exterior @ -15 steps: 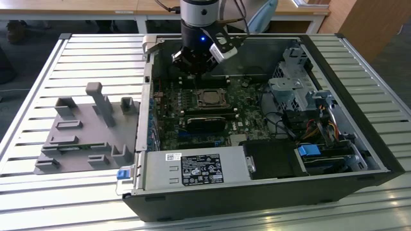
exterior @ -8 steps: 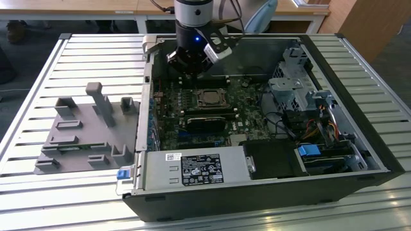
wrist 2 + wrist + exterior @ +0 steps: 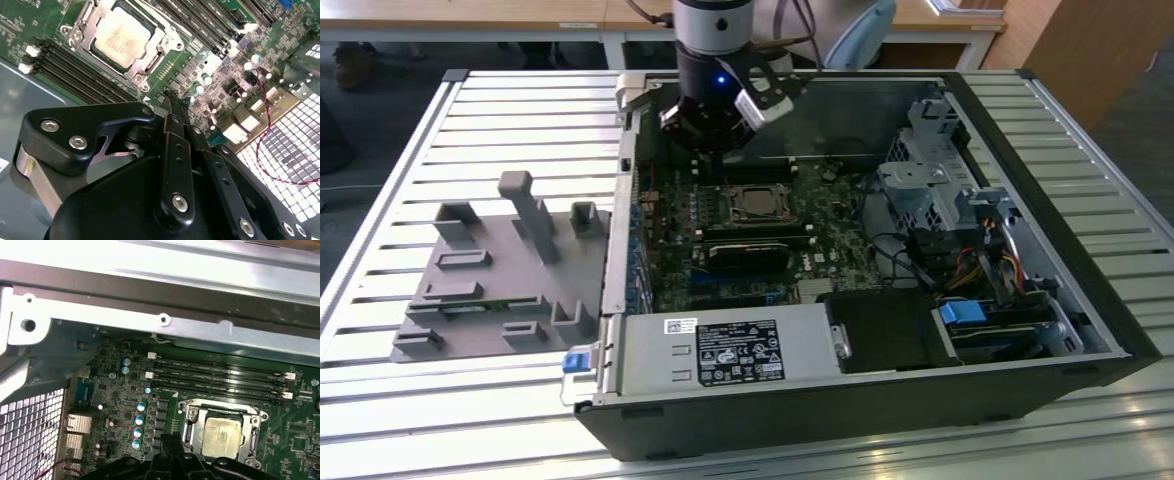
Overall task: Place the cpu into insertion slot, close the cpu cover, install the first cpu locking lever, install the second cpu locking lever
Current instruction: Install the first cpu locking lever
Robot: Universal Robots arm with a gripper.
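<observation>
The cpu [image 3: 122,37] lies flat in the insertion slot [image 3: 220,412] on the green motherboard, its silver-grey top facing up. The silvery cpu cover [image 3: 150,52] lies down around the chip as a frame. Whether the thin metal levers along the socket's sides are latched I cannot tell. My gripper [image 3: 707,150] hangs over the board beside the socket, toward the case's back wall and a short way above the board. Its black fingertips [image 3: 172,100] are pressed together with nothing between them; in the first wrist view the gripper [image 3: 170,440] sits just beside the cpu [image 3: 224,432].
Memory slots [image 3: 220,375] run between the socket and the case wall [image 3: 160,305]. A white-labelled grey power supply [image 3: 720,350] sits at the case's front, and a drive cage [image 3: 934,190] with cables on the exterior view's right. A grey fixture [image 3: 494,270] stands on the slatted table outside the case.
</observation>
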